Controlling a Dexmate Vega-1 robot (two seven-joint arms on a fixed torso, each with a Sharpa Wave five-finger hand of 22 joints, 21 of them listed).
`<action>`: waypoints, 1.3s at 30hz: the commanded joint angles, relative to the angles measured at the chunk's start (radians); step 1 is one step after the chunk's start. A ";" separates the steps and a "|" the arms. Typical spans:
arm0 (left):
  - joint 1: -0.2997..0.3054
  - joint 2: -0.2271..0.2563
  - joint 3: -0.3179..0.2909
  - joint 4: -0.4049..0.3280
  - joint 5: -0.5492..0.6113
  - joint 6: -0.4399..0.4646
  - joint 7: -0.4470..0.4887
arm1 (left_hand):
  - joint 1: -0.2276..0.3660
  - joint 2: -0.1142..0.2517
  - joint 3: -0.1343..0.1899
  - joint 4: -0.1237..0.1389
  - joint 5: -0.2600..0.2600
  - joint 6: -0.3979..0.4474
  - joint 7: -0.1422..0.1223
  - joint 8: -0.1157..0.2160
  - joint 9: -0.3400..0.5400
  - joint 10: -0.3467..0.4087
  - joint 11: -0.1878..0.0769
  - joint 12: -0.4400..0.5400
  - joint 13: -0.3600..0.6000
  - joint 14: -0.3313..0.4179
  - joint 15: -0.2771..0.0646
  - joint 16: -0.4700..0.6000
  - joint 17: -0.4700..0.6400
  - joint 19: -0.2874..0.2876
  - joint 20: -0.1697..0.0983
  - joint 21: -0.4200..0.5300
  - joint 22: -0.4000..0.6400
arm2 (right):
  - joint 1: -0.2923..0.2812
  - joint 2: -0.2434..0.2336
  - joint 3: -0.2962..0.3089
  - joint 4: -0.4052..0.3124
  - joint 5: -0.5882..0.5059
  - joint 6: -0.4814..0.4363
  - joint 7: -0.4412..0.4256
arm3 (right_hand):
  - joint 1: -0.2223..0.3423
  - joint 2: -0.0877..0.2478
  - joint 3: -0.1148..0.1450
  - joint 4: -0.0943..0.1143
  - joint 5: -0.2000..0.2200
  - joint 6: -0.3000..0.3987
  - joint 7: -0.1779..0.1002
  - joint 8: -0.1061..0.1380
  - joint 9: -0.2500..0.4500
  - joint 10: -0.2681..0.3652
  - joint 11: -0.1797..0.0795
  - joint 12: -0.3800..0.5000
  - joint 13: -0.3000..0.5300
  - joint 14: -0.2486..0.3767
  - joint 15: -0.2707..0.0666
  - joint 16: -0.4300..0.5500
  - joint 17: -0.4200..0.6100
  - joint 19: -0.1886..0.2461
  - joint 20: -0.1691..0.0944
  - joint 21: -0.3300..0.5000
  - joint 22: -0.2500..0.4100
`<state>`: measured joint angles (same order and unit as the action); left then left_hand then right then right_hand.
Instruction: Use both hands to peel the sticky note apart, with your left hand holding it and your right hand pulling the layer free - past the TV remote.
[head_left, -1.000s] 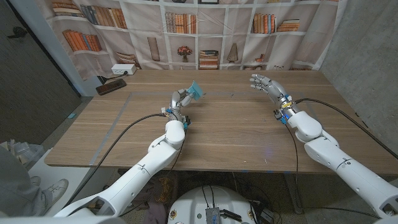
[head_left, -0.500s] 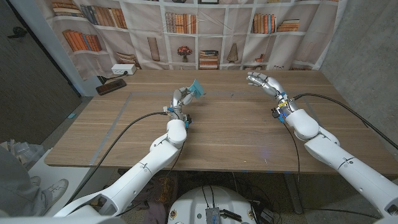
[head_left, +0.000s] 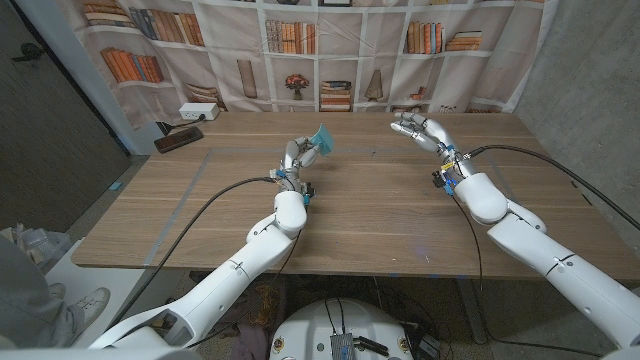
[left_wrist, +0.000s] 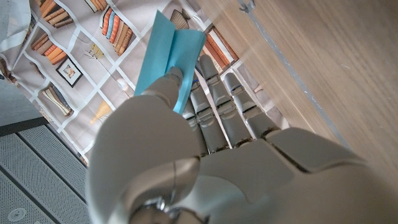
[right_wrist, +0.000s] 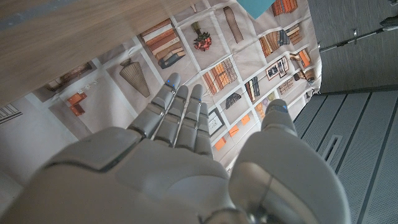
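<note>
Left hand (head_left: 293, 153) pinches blue sticky note (head_left: 321, 138); right hand (head_left: 420, 130) spread, apart

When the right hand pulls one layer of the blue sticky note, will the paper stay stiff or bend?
The sticky note looks thin with a crease down it, so it will probably bend easily. The left hand holds it up at one end only, so it seems very light. A hard pull might tear it.

One sticky note (head_left: 321, 139), one remote (head_left: 178, 140).
</note>
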<state>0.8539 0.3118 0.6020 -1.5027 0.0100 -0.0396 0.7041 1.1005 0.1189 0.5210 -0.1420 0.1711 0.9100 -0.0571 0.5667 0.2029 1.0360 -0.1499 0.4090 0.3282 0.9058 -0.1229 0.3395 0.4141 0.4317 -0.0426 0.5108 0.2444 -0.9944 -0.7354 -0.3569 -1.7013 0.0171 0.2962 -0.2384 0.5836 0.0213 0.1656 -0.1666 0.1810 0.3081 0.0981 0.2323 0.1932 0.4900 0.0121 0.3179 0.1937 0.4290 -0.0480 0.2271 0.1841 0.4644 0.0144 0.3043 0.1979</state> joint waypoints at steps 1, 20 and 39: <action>-0.010 -0.021 0.018 0.016 0.037 -0.012 0.021 | 0.037 0.034 -0.006 0.000 0.004 0.012 0.019 -0.005 0.002 0.061 -0.050 -0.003 0.003 0.012 -0.114 -0.003 0.001 -0.004 -0.046 0.007 0.002 | -0.031 -0.009 -0.006 -0.086 -0.099 -0.077 -0.075 | -0.002 -0.012 -0.003 0.007 -0.003 -0.004 -0.004 -0.006 0.004 0.016 -0.004 0.001 0.004 0.021 -0.019 0.000 0.005 0.010 0.000 0.008 0.007; -0.009 -0.055 0.014 0.025 0.033 -0.038 0.044 | 0.036 0.036 -0.008 0.005 0.005 0.007 0.031 -0.021 -0.002 0.058 -0.050 -0.008 0.008 0.013 -0.110 -0.011 -0.004 -0.005 -0.037 0.022 0.003 | -0.039 -0.004 -0.024 -0.136 -0.219 -0.178 -0.155 | 0.071 -0.001 0.026 -0.003 0.004 0.067 0.001 0.010 0.005 0.109 -0.021 0.020 0.001 0.117 -0.036 0.012 0.006 0.067 0.001 0.039 0.018; -0.034 -0.075 0.027 0.059 0.049 -0.065 0.046 | 0.035 0.037 -0.009 0.009 0.006 0.011 0.027 -0.032 -0.002 0.059 -0.051 -0.012 0.013 0.015 -0.111 -0.016 -0.009 -0.010 -0.036 0.034 0.003 | -0.054 -0.023 -0.055 -0.226 -0.348 -0.320 -0.174 | 0.116 0.006 0.042 -0.007 0.008 0.064 0.001 0.002 0.006 0.099 -0.023 0.008 -0.001 0.108 -0.035 0.001 0.009 0.056 0.003 0.039 0.021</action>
<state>0.8302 0.2488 0.6230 -1.4609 0.0525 -0.0868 0.7472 1.1057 0.1241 0.5157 -0.1367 0.1710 0.9074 -0.0442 0.5375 0.1981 1.0378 -0.1481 0.3974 0.3369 0.9079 -0.1250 0.3252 0.4032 0.4281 -0.0462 0.5371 0.2443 -1.0403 -0.7471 -0.3929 -1.8695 -0.2531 0.0780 -0.4067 0.6852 0.0282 0.1976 -0.1738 0.1817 0.3681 0.0999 0.2382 0.1980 0.5881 -0.0110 0.3323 0.1904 0.5364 -0.0485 0.2278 0.1886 0.5212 0.0178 0.3364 0.2165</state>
